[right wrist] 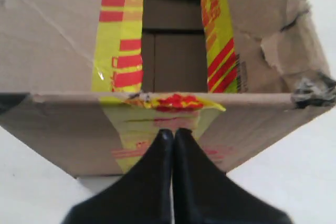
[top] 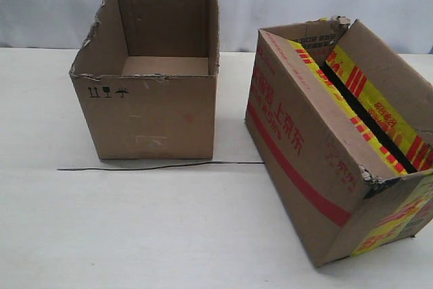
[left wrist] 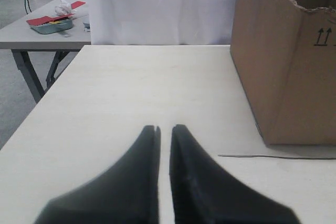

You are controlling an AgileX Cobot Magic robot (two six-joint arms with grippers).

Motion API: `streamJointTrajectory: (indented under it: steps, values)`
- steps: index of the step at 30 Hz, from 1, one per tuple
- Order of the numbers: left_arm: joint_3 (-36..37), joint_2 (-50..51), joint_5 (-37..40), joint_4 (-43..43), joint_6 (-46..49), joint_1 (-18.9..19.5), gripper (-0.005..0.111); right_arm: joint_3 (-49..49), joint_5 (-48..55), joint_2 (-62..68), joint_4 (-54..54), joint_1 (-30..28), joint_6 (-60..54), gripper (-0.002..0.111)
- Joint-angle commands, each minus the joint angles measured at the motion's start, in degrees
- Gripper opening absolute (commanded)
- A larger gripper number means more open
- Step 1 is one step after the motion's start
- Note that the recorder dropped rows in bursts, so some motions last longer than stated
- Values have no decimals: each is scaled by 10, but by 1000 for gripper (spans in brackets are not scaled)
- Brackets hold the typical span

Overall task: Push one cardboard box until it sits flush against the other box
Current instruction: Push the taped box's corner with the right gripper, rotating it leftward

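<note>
The taped cardboard box (top: pixel 304 160) stands on the right of the white table, turned at an angle, with a red band and red characters on its side. The plain ragged-rimmed other box (top: pixel 152 113) stands at the left, open-topped, with a strip of table between the two. Neither gripper shows in the exterior view. My right gripper (right wrist: pixel 173 132) is shut, its tips still short of the yellow-taped end face of the taped box (right wrist: pixel 63 35). My left gripper (left wrist: pixel 164 128) hovers well above bare table with only a thin slit between its fingers, holding nothing, and the plain box (left wrist: pixel 286 66) stands off to one side.
A thin black wire (top: pixel 162 166) lies on the table along the plain box's front base and reaches toward the taped box; the wire (left wrist: pixel 273 156) also shows near the left gripper. A side table (left wrist: pixel 47 32) with clutter stands beyond the table's edge.
</note>
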Motion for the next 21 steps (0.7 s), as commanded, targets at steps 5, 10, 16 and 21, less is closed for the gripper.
streamJointTrajectory:
  steps: [5,10,16,21]
  values:
    - [1,-1,-9,3,-3,0,0,-60,12,164,-19,0,-4,0]
    - [1,-1,-9,3,-3,0,0,-90,12,250,40,0,-20,0]
    - [1,-1,-9,3,-3,0,0,-118,16,309,74,0,-26,0]
    - [1,-1,-9,3,-3,0,0,-126,11,331,140,0,-39,0]
